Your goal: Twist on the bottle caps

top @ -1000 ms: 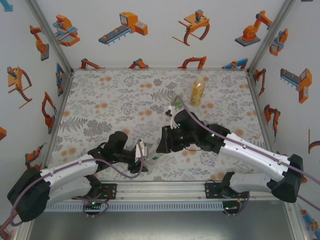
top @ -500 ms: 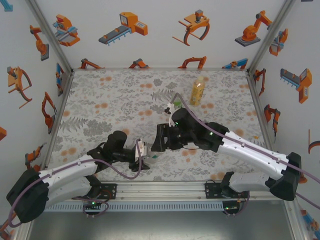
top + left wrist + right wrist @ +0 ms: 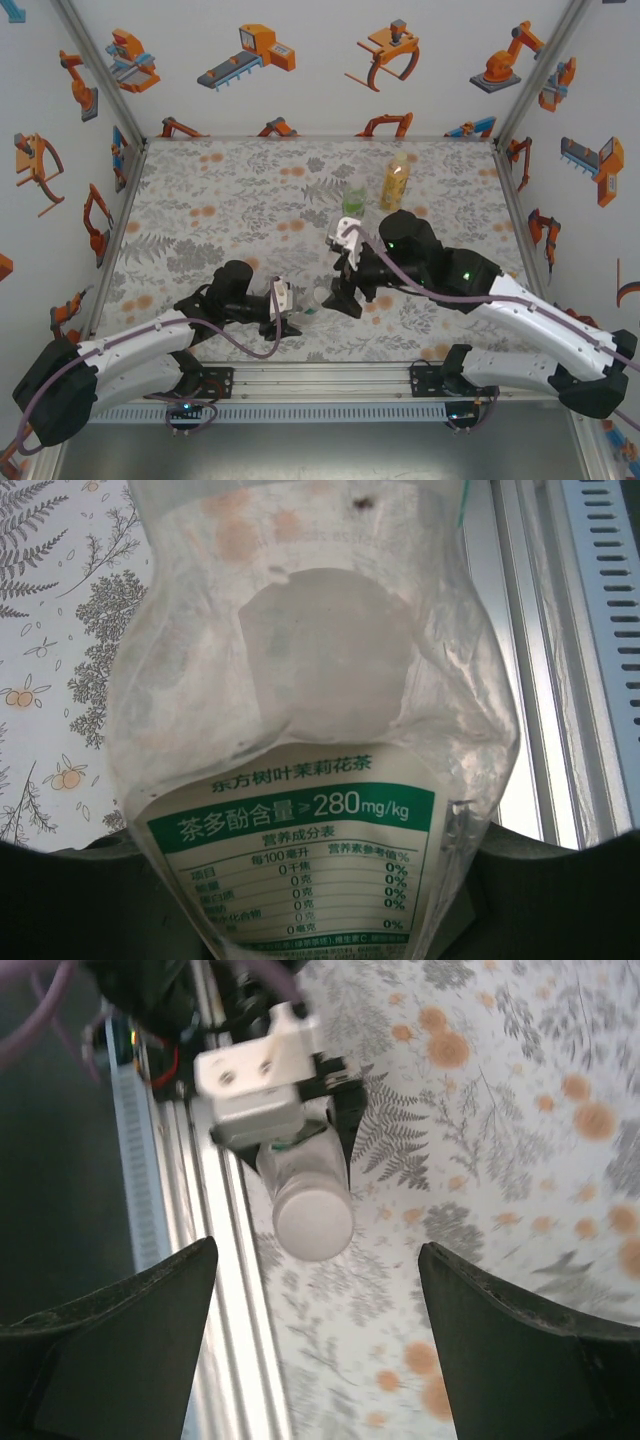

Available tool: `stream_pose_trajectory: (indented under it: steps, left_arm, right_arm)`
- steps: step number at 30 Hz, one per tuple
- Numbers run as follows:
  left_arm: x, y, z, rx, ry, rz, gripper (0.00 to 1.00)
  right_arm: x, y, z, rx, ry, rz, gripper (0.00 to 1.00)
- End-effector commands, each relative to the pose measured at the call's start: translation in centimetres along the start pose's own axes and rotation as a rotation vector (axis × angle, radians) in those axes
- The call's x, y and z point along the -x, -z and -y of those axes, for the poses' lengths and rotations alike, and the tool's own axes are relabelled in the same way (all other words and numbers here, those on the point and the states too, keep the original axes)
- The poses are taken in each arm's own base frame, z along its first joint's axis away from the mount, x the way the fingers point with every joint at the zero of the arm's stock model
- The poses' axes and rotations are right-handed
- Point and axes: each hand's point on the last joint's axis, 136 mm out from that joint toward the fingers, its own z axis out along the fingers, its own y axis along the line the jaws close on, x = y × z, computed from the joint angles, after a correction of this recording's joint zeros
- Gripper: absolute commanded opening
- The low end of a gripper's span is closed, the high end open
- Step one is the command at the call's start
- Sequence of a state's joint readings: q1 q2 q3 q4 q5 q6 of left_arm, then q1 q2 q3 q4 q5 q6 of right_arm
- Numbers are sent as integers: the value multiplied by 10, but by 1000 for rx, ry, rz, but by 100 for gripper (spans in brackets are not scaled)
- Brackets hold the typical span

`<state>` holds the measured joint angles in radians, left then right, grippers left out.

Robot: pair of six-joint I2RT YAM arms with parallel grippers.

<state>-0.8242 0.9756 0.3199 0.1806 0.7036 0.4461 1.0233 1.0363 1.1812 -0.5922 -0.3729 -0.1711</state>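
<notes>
Where the top view looks down on the floral worktop, the left gripper sits close to the near edge, left of middle. Its jaws are pinching the clear bottle, which is held roughly level with its pale cap pointing toward the right arm. The right gripper is just beside that cap; its jaws can't be read here. The amber bottle and green bottle stand upright side by side near the far edge, right of middle, well apart from both grippers.

Left wrist view: the clear bottle is seen close up, body dented, green-banded label facing the camera, lower end sunk between dark gripper parts. Worktop to the left, aluminium rail to the right.

Right wrist view: right gripper jaws spread wide, dark fingers at either side, touching nothing. Beyond them the cap sits on the clear bottle's neck, end-on to the camera. The left gripper is clamped behind it, over the worktop's near edge.
</notes>
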Motion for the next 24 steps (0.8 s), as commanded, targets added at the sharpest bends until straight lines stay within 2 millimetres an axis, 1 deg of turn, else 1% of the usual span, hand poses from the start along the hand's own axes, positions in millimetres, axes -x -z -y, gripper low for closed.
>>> stream_pose_trajectory:
  steps: [1, 2, 5, 8, 12, 15, 24]
  left_arm:
    - [18, 1, 0, -18, -41, 47, 0]
    - [17, 0, 0, -18, -41, 45, 0]
    - [17, 0, 0, -19, -41, 44, 0]
    - [17, 0, 0, -22, -43, 45, 0]
    - [17, 0, 1, -24, -42, 44, 0]
    - [17, 0, 1, -26, -43, 43, 0]
    - [18, 1, 2, -27, -45, 45, 0]
  right_arm:
    - [-15, 10, -37, 214, 413, -56, 74]
    - [-20, 9, -39, 242, 460, -76, 74]
    - [-31, -1, -38, 277, 581, -122, 72]
    - [-33, -14, -35, 287, 635, -126, 71]
    - [-29, -28, -30, 286, 652, -106, 67]
    - [-30, -35, -28, 287, 654, -103, 65]
    - [-35, -44, -31, 313, 645, -99, 58]
